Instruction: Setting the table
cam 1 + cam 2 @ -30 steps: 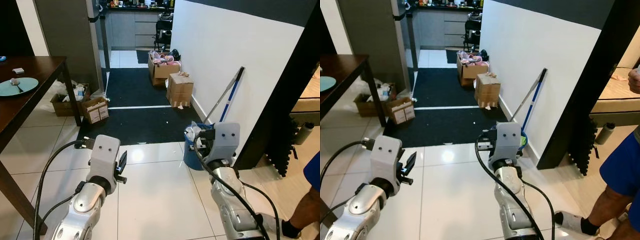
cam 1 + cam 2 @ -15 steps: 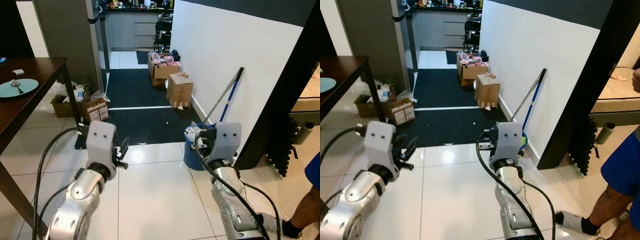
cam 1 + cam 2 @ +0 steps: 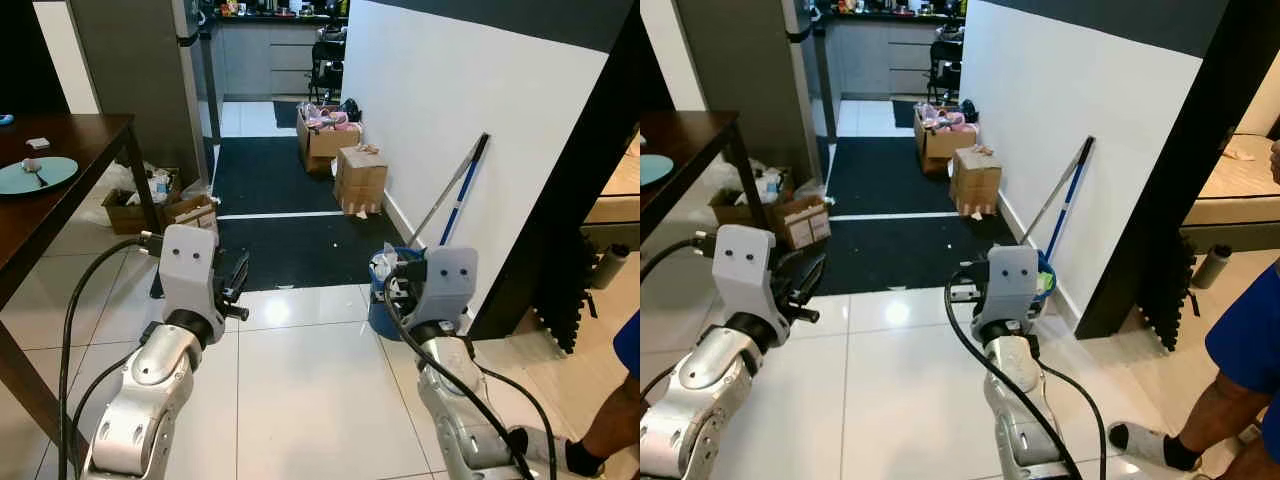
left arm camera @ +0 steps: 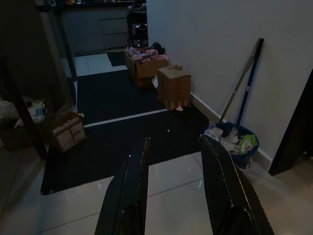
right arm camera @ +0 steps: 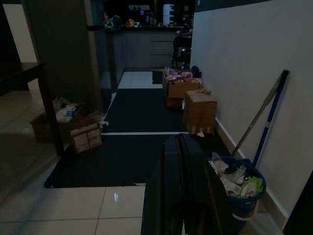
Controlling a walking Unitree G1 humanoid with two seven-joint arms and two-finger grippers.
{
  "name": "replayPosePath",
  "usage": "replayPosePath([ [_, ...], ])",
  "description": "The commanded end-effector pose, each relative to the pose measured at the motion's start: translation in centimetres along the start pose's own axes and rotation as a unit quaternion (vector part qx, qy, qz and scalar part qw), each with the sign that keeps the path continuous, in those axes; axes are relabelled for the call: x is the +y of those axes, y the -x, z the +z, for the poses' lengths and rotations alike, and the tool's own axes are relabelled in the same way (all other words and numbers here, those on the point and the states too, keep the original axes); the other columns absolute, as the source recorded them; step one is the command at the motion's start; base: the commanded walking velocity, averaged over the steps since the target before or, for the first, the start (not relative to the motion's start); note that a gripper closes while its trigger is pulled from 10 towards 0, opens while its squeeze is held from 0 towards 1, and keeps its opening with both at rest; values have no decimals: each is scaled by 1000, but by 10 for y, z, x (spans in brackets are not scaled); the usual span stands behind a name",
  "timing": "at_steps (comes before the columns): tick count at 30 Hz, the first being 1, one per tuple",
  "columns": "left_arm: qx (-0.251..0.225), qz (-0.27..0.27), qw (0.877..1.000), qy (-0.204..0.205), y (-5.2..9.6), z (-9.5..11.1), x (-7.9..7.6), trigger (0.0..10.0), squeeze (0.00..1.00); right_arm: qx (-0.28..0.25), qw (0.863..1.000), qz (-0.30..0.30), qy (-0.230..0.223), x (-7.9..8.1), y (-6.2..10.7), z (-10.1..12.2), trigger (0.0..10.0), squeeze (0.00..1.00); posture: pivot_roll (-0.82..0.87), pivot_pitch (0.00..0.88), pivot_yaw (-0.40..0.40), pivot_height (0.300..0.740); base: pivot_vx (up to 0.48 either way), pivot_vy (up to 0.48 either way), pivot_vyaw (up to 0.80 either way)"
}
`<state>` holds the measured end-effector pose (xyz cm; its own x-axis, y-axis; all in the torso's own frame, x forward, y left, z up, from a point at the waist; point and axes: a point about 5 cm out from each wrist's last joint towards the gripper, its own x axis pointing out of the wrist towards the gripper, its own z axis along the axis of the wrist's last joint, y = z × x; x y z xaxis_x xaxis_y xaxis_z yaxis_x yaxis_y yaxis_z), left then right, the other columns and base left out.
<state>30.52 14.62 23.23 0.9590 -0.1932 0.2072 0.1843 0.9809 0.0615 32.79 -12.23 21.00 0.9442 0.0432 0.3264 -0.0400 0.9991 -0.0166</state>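
Two arms were up w/ nothing held, the left one just raised while standing still. Left gripper (image 4: 171, 196) had fingers spread apart, empty; right gripper (image 5: 183, 191) had fingers pressed together, empty. Table (image 3: 70, 135) stood far left, w/ a teal plate (image 3: 35, 174) and utensil on it. Bin (image 3: 385, 300) and mop sat by the wall.
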Motion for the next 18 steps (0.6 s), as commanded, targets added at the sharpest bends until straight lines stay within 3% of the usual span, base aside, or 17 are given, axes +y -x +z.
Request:
replayPosePath([
  [1,9,0,1000,7,-1,-2,1,10000,0,-2,1000,-12,3,-5,2,0,10000,0,56,35,40,740,0,0,0],
  [18,6,-1,1000,-20,-2,-2,0,10000,0,0,1000,-11,4,-4,0,0,10000,0,69,40,32,740,0,0,0],
])
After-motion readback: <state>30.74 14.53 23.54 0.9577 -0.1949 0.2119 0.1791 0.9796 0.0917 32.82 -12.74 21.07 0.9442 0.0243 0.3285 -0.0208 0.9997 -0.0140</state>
